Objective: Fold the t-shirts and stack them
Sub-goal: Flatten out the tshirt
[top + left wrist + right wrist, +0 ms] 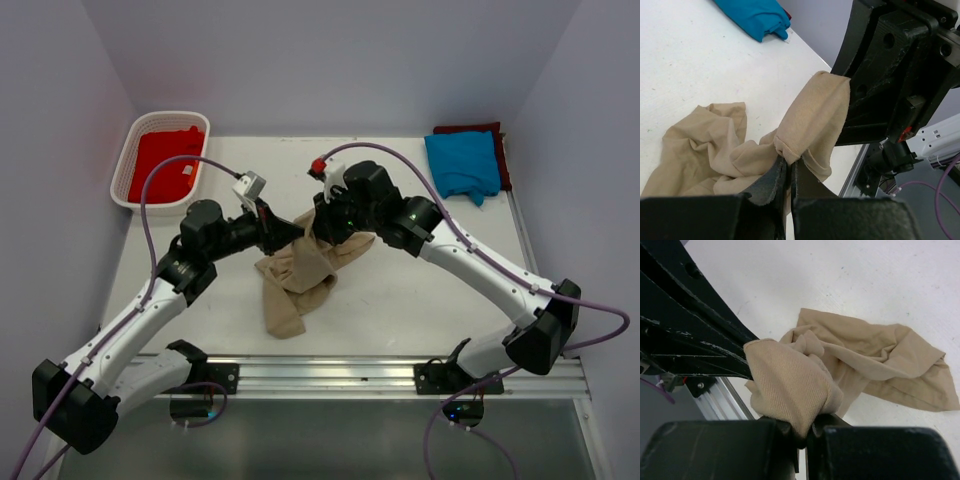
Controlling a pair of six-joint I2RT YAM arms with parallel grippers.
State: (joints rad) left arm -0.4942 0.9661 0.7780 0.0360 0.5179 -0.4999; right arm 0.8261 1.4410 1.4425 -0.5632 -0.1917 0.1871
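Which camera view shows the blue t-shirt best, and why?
The top external view: it shows the whole blue t-shirt, folded, lying on a maroon t-shirt. The left wrist view catches only part of it at its top edge; the right wrist view shows none of it.

Bright, even light (soft shadows only), wrist-view foregrounds blurred.

4 t-shirts: 1 tan [295, 285], 1 blue [462, 165], 1 maroon [478, 128], 1 red [165, 160]; 1 basket [122, 180].
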